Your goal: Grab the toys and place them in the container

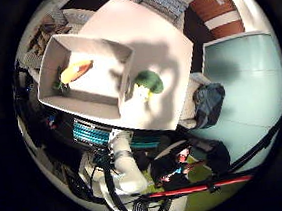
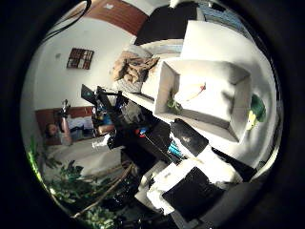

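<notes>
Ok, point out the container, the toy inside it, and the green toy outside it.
white container [image 1: 56, 56]: little finger side view, its side wall.
orange toy [image 1: 77, 70]: little finger side view, mid-body.
green toy [image 1: 149, 80]: little finger side view, its green top.

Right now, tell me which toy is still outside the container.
The green toy, lying on the white table beside the container. The orange-yellow toy already lies inside it.

White arm [image 1: 125, 163], teal-ribbed black robot hand [image 1: 94, 133] parts

The box [image 1: 82, 46] wall hides part of the green toy [image 1: 149, 82]; the toy [image 1: 76, 70] inside is too blurred to identify.
</notes>
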`<state>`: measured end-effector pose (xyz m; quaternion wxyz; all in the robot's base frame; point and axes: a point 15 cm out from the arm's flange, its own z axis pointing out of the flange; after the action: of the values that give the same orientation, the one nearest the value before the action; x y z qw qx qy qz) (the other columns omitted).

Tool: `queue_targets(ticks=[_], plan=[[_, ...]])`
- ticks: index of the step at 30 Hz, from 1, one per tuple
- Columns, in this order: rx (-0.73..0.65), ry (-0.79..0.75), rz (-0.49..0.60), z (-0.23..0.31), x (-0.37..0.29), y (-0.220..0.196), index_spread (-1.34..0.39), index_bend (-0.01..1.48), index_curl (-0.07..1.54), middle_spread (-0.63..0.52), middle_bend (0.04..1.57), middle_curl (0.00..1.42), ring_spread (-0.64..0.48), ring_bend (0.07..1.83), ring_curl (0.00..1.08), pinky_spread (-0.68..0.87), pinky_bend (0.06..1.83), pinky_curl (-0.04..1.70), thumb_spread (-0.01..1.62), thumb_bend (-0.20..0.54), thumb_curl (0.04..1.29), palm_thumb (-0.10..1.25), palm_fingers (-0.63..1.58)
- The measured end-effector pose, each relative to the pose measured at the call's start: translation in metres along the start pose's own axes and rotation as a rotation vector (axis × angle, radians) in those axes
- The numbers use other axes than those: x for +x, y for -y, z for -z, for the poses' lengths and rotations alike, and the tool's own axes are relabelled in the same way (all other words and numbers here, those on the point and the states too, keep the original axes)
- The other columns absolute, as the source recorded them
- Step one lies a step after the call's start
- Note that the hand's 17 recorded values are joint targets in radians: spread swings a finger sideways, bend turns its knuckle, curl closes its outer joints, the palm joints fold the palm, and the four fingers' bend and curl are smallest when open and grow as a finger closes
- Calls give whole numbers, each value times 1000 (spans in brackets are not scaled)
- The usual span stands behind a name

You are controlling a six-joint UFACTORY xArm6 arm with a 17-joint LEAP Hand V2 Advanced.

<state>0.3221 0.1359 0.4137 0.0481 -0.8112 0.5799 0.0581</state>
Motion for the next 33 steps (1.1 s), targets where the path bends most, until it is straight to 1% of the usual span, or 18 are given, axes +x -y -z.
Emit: queue_targets(ticks=[7,14,17,21,33], plan=[[-1,-15,-191,-14,104,3,-370,159,282,13,208,336,198,356,239,538,507,349,1146,-19,403,689,207],[-37,5,-326,-39,181,-1,-353,164,279,5,207,337,200,356,236,527,503,321,1147,-19,406,706,225],[-34,3,-359,-49,203,3,-353,161,279,0,208,340,200,352,234,525,505,313,1148,-19,406,706,228],[-54,-7,-377,-66,222,7,-353,160,277,-2,208,340,195,356,234,524,508,303,1150,-17,407,713,231],[-127,19,-411,-124,251,21,-350,161,276,-2,201,341,193,354,232,522,523,282,1146,-19,402,721,227]])
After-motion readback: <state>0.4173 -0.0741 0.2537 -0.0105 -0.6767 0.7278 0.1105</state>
